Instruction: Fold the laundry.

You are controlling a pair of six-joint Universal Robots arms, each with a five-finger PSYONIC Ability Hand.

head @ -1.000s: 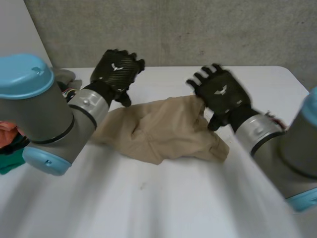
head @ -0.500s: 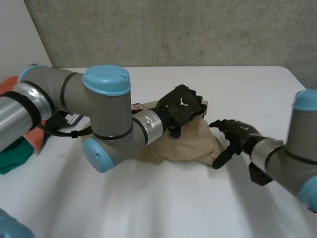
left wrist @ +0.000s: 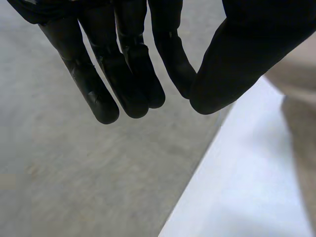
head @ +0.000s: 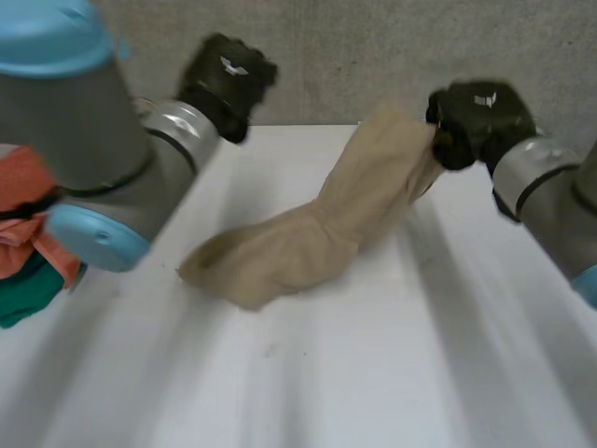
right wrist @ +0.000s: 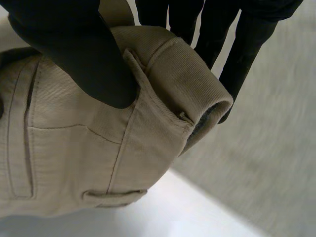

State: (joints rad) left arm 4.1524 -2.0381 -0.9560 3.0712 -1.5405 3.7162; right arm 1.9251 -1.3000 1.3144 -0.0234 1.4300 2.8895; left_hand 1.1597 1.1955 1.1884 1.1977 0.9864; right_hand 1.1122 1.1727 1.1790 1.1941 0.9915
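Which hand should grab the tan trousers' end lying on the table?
Left: the left hand is closed and empty, while the right hand pinches the beige cloth trousers by the waistband.

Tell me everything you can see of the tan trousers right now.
The tan trousers are woven twill with a waistband, belt loop and welt pocket. The right hand pinches the waistband between thumb and fingers, holding that end raised; the rest slopes down to a crumpled heap on the white table.
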